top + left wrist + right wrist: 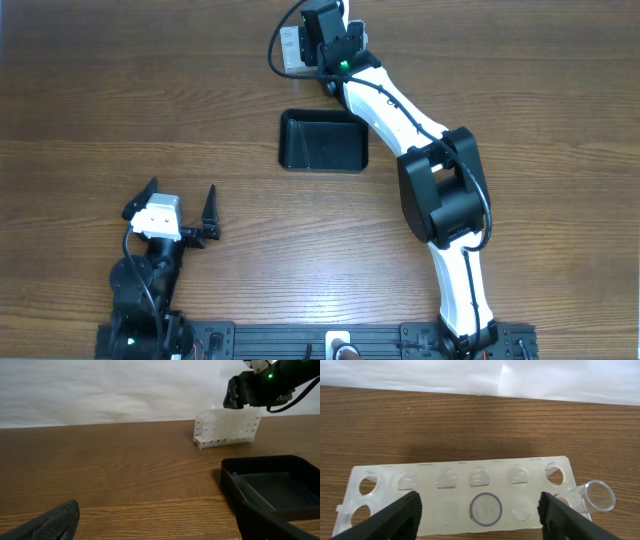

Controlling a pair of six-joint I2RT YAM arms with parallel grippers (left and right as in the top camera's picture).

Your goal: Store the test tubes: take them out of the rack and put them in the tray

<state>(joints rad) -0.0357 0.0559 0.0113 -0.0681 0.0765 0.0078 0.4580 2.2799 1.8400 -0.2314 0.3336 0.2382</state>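
- The rack [450, 480] is translucent white with two rows of round holes. It stands at the table's far edge, beyond the black tray [285, 140].
- One clear test tube [485, 509] stands upright in the near row.
- A second tube [598, 496] tilts at the rack's end; its seating is unclear.
- The right gripper [479, 496] hangs over the rack, fingers wide apart, covering most of it from above.
- The left gripper [182, 188] is spread open near its base.

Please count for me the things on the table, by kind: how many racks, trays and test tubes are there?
Rack: 1
Tray: 1
Test tubes: 3, an upright tube standing in the rack, a tilted tube at the rack's end and a tube lying in the tray
Total: 5
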